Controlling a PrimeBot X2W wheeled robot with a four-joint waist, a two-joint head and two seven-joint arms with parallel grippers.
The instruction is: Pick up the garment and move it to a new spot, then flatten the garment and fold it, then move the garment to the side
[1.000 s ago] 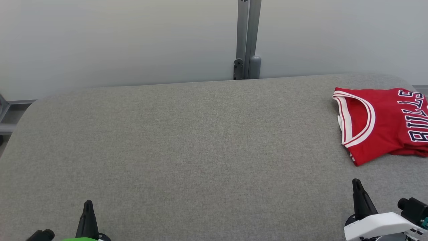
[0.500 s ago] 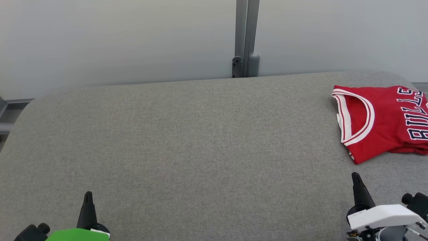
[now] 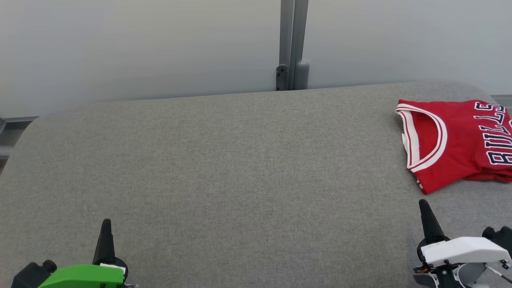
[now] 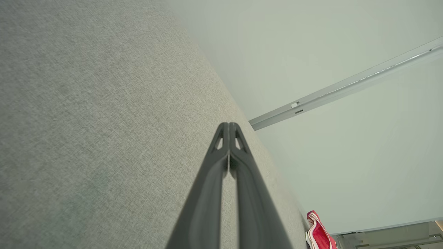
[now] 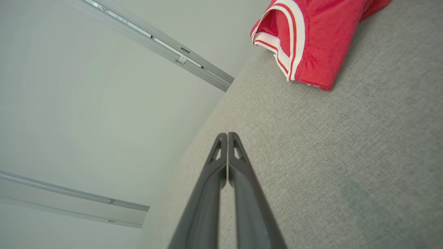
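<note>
Garment (image 3: 456,144): folded, red with red-and-white collar trim and dark lettering, lying at the far right of the grey bench (image 3: 240,168). Right end effector (image 3: 425,206): near the garment but apart from it, fingers pressed together, empty. Left end effector (image 3: 106,226): well apart at near left, pressed together, empty.

The garment (image 3: 460,160) is bright red. Its collar (image 3: 443,138) is trimmed in white with thin red stripes, and its lettering (image 3: 496,146) is dark navy edged in white. The tabletop (image 3: 224,168) is a flecked, woven mid-grey. The left claw (image 3: 106,224) is black with a vivid green cover (image 3: 84,276). The right claw (image 3: 424,206) is black with a white cover (image 3: 464,248). The wall (image 3: 140,48) is pale grey-white and the post (image 3: 293,40) dull metallic grey.
</note>
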